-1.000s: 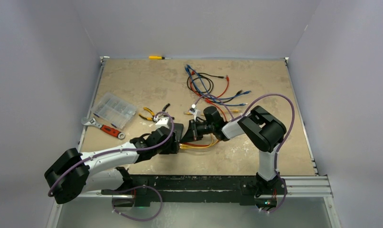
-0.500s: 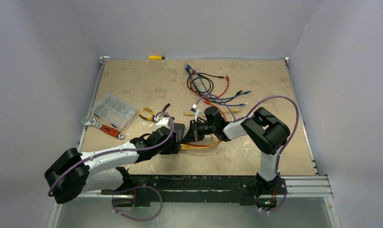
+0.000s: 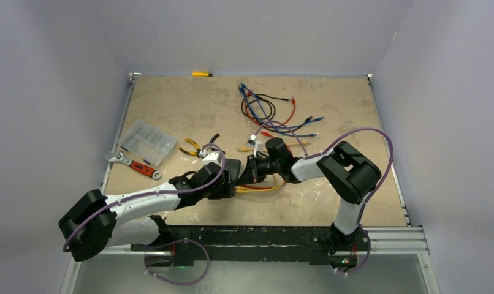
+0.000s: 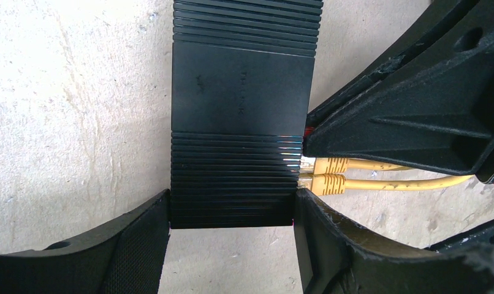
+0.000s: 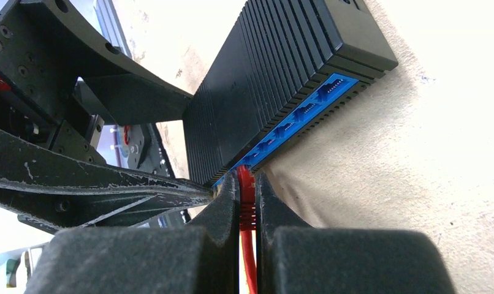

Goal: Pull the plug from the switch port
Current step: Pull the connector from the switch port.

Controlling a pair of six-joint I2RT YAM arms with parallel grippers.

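The switch (image 4: 241, 110) lies flat on the table, near the middle and toward the arms' edge; its ribbed black top faces up and its blue socket face (image 5: 306, 110) looks toward the right arm. The left gripper (image 4: 231, 205) clamps the switch's near end, one finger pressed to each long side. The right gripper (image 5: 246, 184) is pinched together on a red plug (image 5: 247, 211), whose tip meets the blue face near the end of the socket row nearest the left gripper; whether it sits fully in the port cannot be told; its red cable (image 5: 248, 263) runs back between the fingers. Just beside it, two yellow plugs (image 4: 330, 173) sit in neighbouring sockets, their yellow cables (image 4: 410, 182) trailing off under the right gripper.

The table (image 3: 189, 110) is a beige, mottled, stone-like slab, scuffed pale near the switch; a black rail (image 3: 244, 236) runs along its near edge. On the left lie a clear compartment box (image 3: 148, 141), a red-handled wrench (image 3: 134, 164) and yellow-handled pliers (image 3: 195, 147); a yellow screwdriver (image 3: 203, 74) rests at the far edge; a tangle of blue, red and black leads (image 3: 269, 113) lies beyond the grippers. Plain pale grey-lilac walls (image 3: 263, 37) close the table in on three sides.
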